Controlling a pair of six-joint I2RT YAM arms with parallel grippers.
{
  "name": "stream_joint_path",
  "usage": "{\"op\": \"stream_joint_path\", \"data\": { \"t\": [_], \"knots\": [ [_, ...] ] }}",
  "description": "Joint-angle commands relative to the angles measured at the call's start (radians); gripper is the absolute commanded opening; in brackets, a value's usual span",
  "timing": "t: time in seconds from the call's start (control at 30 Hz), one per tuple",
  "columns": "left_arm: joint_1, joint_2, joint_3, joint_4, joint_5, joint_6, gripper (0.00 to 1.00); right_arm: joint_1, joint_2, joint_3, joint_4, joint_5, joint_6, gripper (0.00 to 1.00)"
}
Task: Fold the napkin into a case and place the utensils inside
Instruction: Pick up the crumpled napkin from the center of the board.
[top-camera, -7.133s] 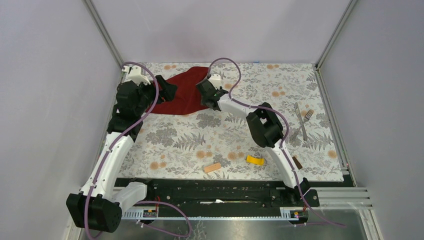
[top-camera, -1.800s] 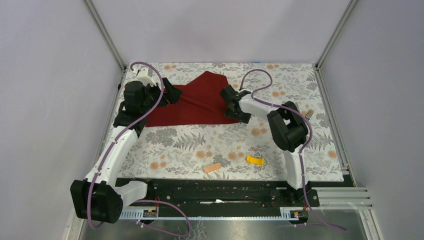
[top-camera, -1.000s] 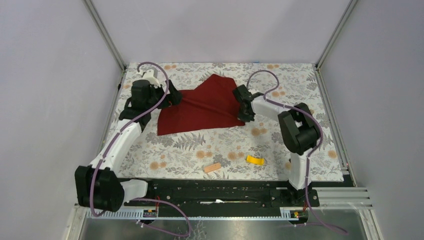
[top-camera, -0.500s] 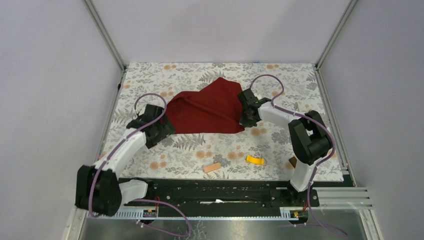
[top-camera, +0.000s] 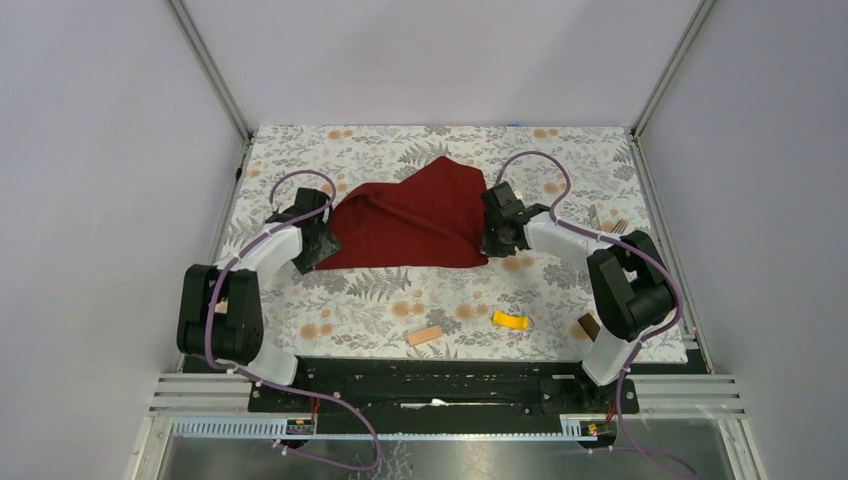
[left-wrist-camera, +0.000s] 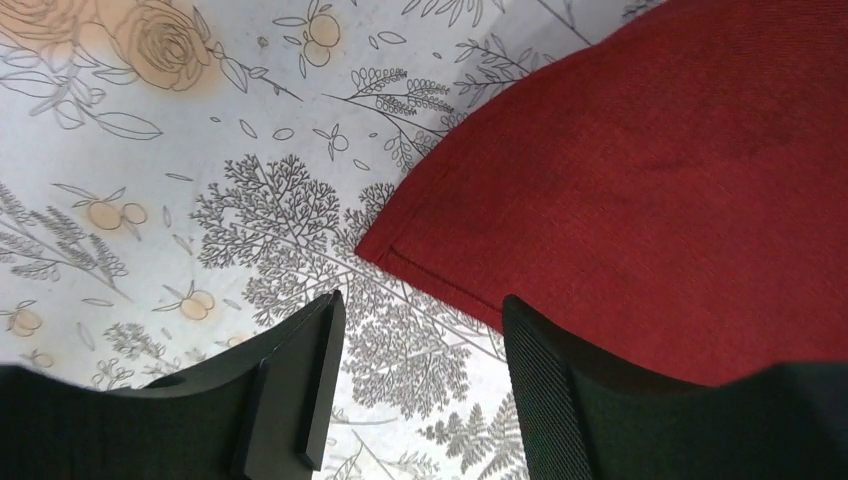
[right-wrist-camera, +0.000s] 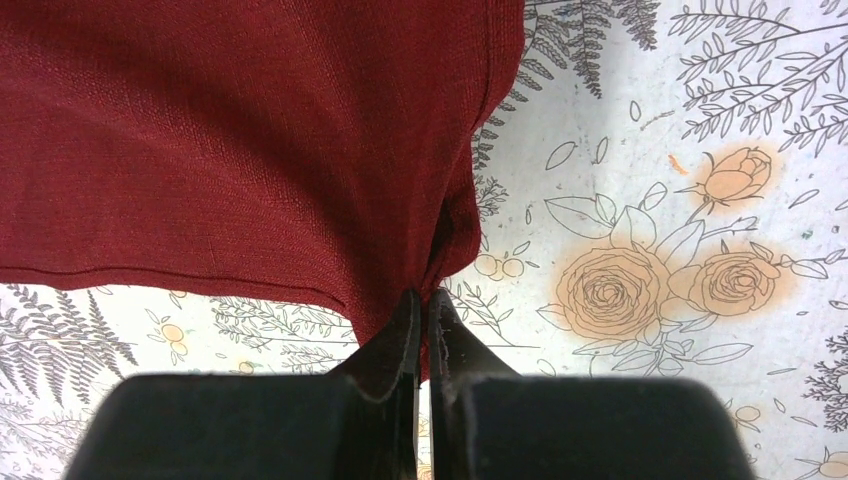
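Observation:
The dark red napkin (top-camera: 410, 222) lies spread and a little rumpled on the flowered tablecloth. My left gripper (top-camera: 318, 242) hangs open over the napkin's near left corner (left-wrist-camera: 372, 250). Its right finger (left-wrist-camera: 530, 345) is above the hem, and nothing is pinched between the fingers. My right gripper (right-wrist-camera: 423, 296) is shut on a bunched fold at the napkin's right edge (right-wrist-camera: 450, 235). Behind that arm, the knife (top-camera: 596, 212) and fork (top-camera: 620, 226) show only as short silver ends.
A tan block (top-camera: 425, 335), a yellow block (top-camera: 511, 321) and a brown block (top-camera: 590, 327) lie near the front of the table. Metal frame posts and grey walls close in the table (top-camera: 380, 290) on three sides.
My left arm has swung from the napkin's far left side down to its near left corner, and its jaws have narrowed. The right gripper has carried its edge well to the right and toward the front.

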Motion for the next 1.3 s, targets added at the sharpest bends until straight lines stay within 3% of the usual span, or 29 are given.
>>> {"op": "stream_joint_path", "data": {
  "t": [0.0,0.27,0.53,0.7,0.8,1.0,1.13,1.27],
  "knots": [
    [0.011,0.069,0.017,0.058,-0.025,-0.008,0.6,0.004,0.016,0.018,0.013,-0.022,-0.059,0.0],
    [0.024,0.169,0.031,0.057,-0.062,0.013,0.61,0.004,0.011,0.005,0.02,-0.018,-0.032,0.0],
    [0.082,0.224,0.005,0.147,0.036,0.055,0.63,0.004,0.005,0.0,0.017,-0.012,-0.011,0.0],
    [0.087,0.264,-0.012,0.189,0.072,0.053,0.33,0.005,0.004,0.007,0.0,-0.009,-0.014,0.0],
    [0.088,0.272,-0.005,0.191,0.078,0.057,0.0,0.005,-0.001,0.018,-0.012,-0.02,-0.014,0.0],
    [0.09,0.153,0.009,0.168,0.15,0.08,0.0,0.004,-0.065,0.028,0.009,-0.116,-0.044,0.0],
    [0.09,-0.051,0.047,0.083,0.204,0.072,0.0,0.007,-0.136,0.055,-0.009,-0.169,-0.075,0.0],
    [0.09,-0.278,0.188,-0.066,0.236,0.047,0.0,0.032,-0.288,0.133,-0.075,-0.169,-0.114,0.0]
  ]
}}
